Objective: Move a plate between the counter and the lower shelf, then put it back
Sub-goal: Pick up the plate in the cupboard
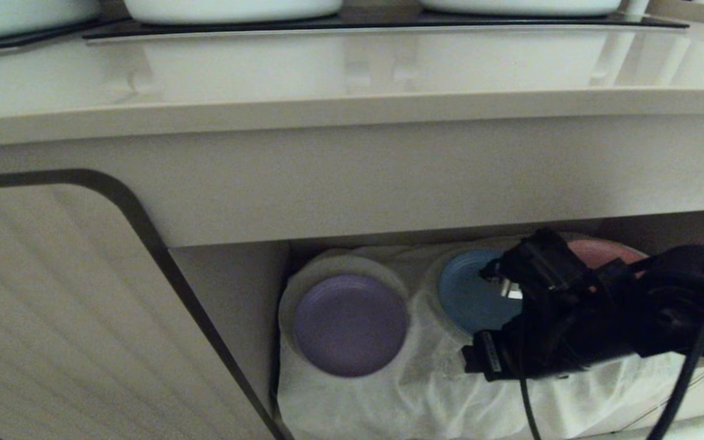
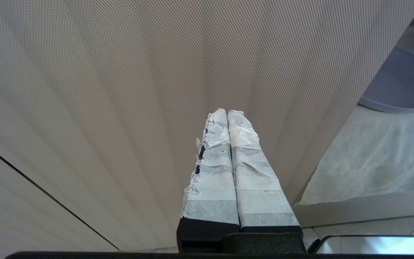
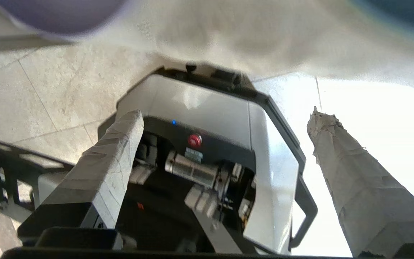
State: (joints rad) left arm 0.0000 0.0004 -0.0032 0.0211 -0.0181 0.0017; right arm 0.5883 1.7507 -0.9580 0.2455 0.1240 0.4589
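Right pincer (image 3: 225, 118) wide apart, empty.

In the head view the right arm (image 1: 578, 318) covers the right part of the blue plate (image 1: 468, 296) and nearly all of the pink plate (image 1: 602, 252), of which only a strip shows near the shelf's back right corner. The right gripper's fingers are mostly hidden behind the arm's own body there. The white bowls (image 1: 230, 9) on the counter (image 1: 352, 67) are cut by the top edge, so only their bases show. In the left wrist view the plate (image 2: 404, 84) is cut by the right edge. In the right wrist view the plate (image 3: 56, 14) and the cloth (image 3: 228, 39) are blurred, and the plate is cut by the top edge.
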